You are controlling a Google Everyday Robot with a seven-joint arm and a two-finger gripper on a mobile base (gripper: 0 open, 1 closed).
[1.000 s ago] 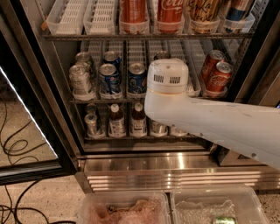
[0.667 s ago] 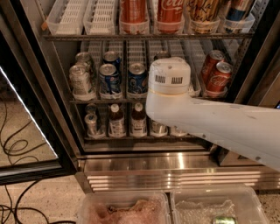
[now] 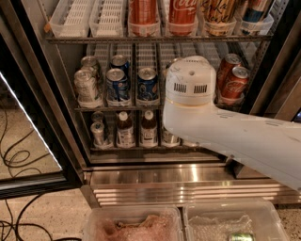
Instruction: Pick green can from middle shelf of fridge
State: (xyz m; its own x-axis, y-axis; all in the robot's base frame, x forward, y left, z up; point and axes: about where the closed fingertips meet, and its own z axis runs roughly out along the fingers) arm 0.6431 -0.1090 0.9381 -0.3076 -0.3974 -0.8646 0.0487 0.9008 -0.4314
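Your gripper is hidden behind the white wrist housing (image 3: pixel 190 87); I cannot tell its state. The green can probably stands dead ahead at twelve o'clock, on the middle shelf (image 3: pixel 117 108), between blue cans (image 3: pixel 147 85) and red cans (image 3: pixel 231 82).

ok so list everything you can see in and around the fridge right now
plain aluminium cans: two, silver, middle shelf left
short Pepsi cans: three, blue, middle shelf centre-left
short cola cans: two, red, middle shelf right
tall drink cans: four, red, gold, blue, top rack
small drink bottles: two, brown, bottom rack
clear plastic bins: two, see-through, floor in front
green can: one partly seen, right clear bin
robot arm: one, white, across middle shelf
gripper: hidden beyond the arm's round end
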